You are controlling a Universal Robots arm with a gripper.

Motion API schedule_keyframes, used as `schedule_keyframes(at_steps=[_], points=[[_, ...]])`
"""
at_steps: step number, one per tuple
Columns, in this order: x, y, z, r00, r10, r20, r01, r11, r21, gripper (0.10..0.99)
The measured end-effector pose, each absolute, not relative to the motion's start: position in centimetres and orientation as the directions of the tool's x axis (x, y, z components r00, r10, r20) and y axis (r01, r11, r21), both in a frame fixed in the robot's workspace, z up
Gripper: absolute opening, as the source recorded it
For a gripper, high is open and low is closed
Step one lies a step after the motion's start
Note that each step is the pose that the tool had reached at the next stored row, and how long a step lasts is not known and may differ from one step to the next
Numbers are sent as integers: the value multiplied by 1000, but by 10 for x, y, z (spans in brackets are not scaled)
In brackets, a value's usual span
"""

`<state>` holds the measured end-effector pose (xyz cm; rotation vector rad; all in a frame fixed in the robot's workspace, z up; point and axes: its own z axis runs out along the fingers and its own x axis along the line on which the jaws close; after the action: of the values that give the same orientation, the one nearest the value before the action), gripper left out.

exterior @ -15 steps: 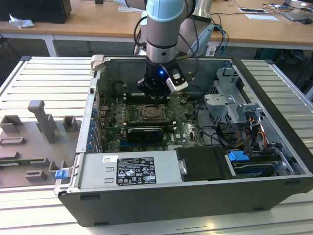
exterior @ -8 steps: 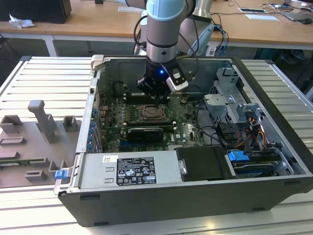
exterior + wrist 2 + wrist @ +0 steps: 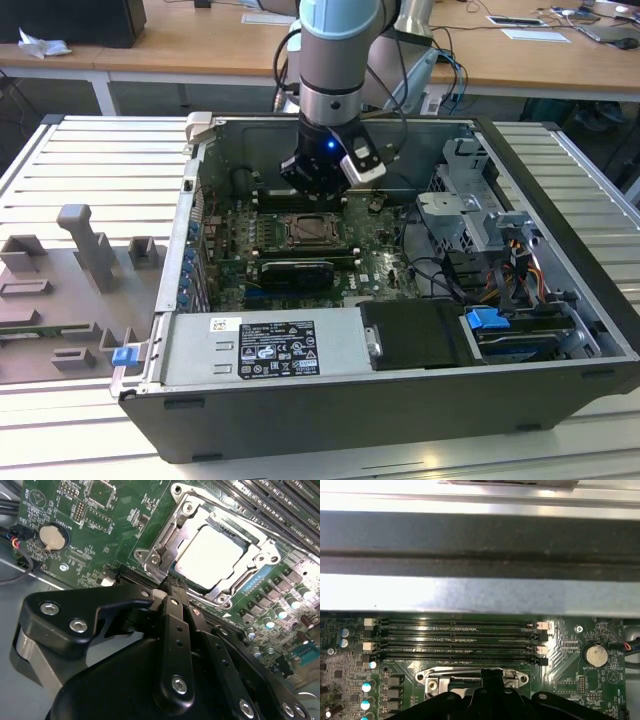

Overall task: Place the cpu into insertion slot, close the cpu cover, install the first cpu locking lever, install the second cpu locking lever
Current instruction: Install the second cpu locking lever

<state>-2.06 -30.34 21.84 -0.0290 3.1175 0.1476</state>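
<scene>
At the edge of the insertion slot (image 3: pixel 315 232), next to a bank of long memory slots (image 3: pixel 460 635), the gripper (image 3: pixel 171 591) hangs low with its tips just beside the socket's metal rim. In the second wrist view its two black fingers (image 3: pixel 175 645) lie drawn together to a narrow point, and nothing shows between them, so it carries nothing. I cannot tell whether the tips are touching the metal or are just short of it.

Inside the slot sits the cpu (image 3: pixel 212 555), pale top up and lying flat. The cpu cover (image 3: pixel 161 547) lies down around it, and the chip shows through the cover's cut-out middle. Beyond the slot spreads the green motherboard (image 3: pixel 90 540), with a round coin battery (image 3: pixel 52 537) well apart from the socket. All of this lies inside the opened computer case (image 3: pixel 300 420).

Seating the chip and closing the cover look done. By my judgement the work in hand is a locking lever, since the closed tips stand at the cover's rim. The thin lever arms are hard to pick out from the frame, so I cannot say whether either is latched. Any press here calls for a small, steady push kept on the rim and off the chip's top.
</scene>
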Motion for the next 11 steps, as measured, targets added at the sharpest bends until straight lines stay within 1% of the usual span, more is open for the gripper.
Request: schedule_keyframes(at_steps=[4,11], points=[[-21,-309,218,-1000,-17,-21,-19,995,94,106],[-21,-310,224,-1000,-18,-21,-19,995,94,106]])
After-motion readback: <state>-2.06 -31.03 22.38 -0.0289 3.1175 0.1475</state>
